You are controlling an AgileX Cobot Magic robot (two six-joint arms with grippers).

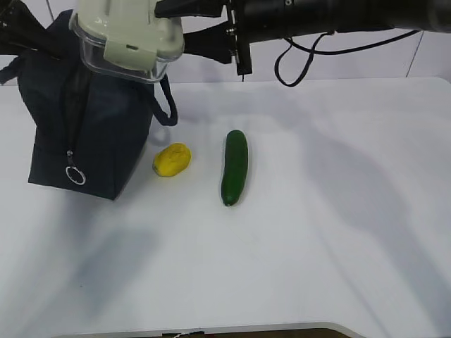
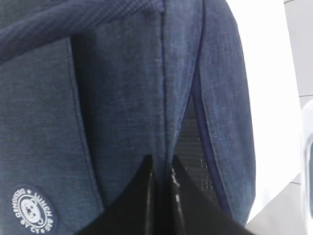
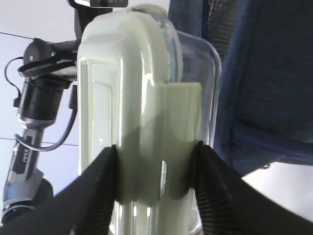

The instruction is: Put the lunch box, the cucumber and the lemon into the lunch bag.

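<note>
Table (image 1: 317, 232) in the exterior view is white and wide. The lunch bag (image 1: 106, 141) stands at the far left on it, dark blue and tall, with a zipper (image 1: 72, 105) running down its front and a metal ring pull (image 1: 75, 175) hanging low. The lunch box (image 1: 130, 39) is up in the air, right over the top of the bag, tilted, with its pale green lid up. The right arm (image 1: 338, 17) reaches in from the right along the top edge toward the box. The lemon (image 1: 172, 160) lies on the table just beside the bag. The cucumber (image 1: 235, 167) lies near the lemon, on its right, not touching it.

The left wrist view is full of blue bag cloth (image 2: 98, 107). The left gripper (image 2: 161, 196) has its two black fingers squeezed close together on a fold of the bag by the open zipper edge. A round badge (image 2: 32, 210) with a bear face sits low on the left.

The right wrist view shows the right gripper (image 3: 156, 181) pinching the lunch box (image 3: 146, 98) between its two black fingers (image 3: 98, 196), one on each side of the lid's green clip. The blue bag (image 3: 264, 73) is just behind the box. The left arm (image 3: 34, 107) shows at the far left.
</note>
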